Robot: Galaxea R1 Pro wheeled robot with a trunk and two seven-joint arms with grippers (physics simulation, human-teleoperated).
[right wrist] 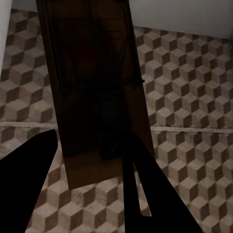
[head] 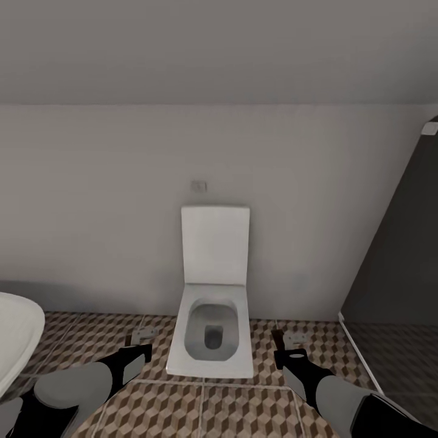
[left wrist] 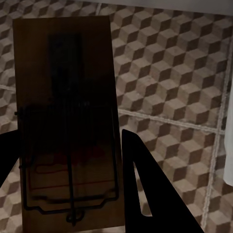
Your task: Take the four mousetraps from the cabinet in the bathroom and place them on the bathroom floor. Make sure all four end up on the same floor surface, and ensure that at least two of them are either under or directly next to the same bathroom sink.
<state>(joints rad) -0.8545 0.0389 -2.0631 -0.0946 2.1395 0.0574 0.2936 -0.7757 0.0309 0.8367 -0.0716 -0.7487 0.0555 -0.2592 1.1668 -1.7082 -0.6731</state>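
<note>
Each gripper holds one mousetrap above the bathroom floor (head: 182,407) in front of a white toilet. My left gripper (head: 135,356) is shut on a mousetrap (head: 144,333) whose brown end sticks out past the fingers. In the left wrist view this mousetrap (left wrist: 65,111) is a brown board with a dark wire frame, clamped in the left gripper (left wrist: 68,133) over the cube-pattern tiles (left wrist: 170,73). My right gripper (head: 286,356) is shut on a second mousetrap (head: 296,337). In the right wrist view that dark board (right wrist: 92,87) sits between the right gripper's (right wrist: 92,141) black fingers (right wrist: 145,194).
The square white toilet (head: 213,340) stands against the pale wall with its lid up, between my two arms. A white rounded sink rim (head: 15,340) juts in at the lower left. A dark panel (head: 401,255) with a pale floor strip closes the right side.
</note>
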